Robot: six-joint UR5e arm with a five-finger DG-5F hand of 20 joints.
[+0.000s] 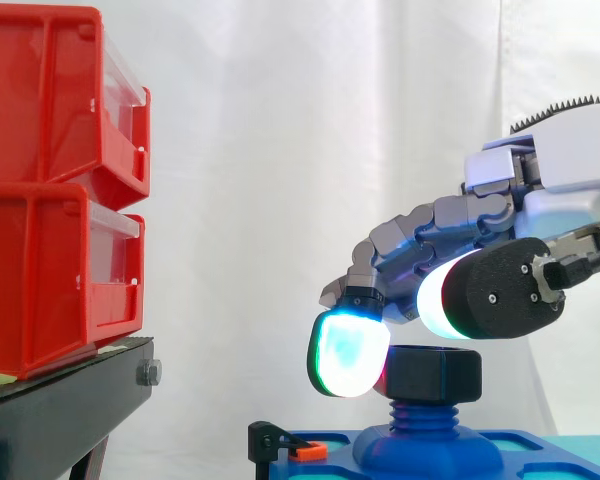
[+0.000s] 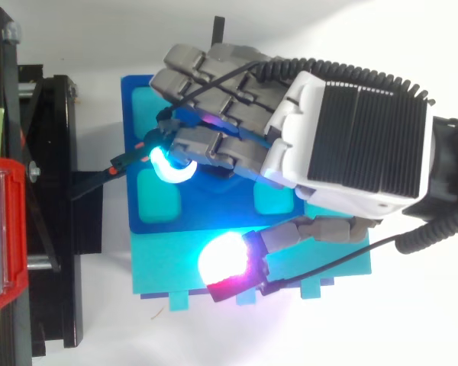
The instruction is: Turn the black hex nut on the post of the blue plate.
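Two red bins (image 1: 50,190) stacked on the black stand (image 1: 65,405) at the view's left, white curtain (image 1: 280,150) behind. Blue plate (image 1: 428,450) sits near the stand, to its right in the side view. A teal plate (image 2: 175,267) adjoins it on the side toward the side camera. Threaded blue post (image 1: 425,413) rises upright from a boss on the blue plate. Black hex nut (image 1: 438,373) sits level at the post's top, with thread showing beneath it. Hand (image 1: 570,160) enters from the right and arches down over the nut, covering it in the top view. Fingers bent down at the nut's side toward the bins; cannot tell whether they grip it or only lie against it. Small black clip with orange tab (image 1: 280,443) at the blue plate's edge toward the stand.
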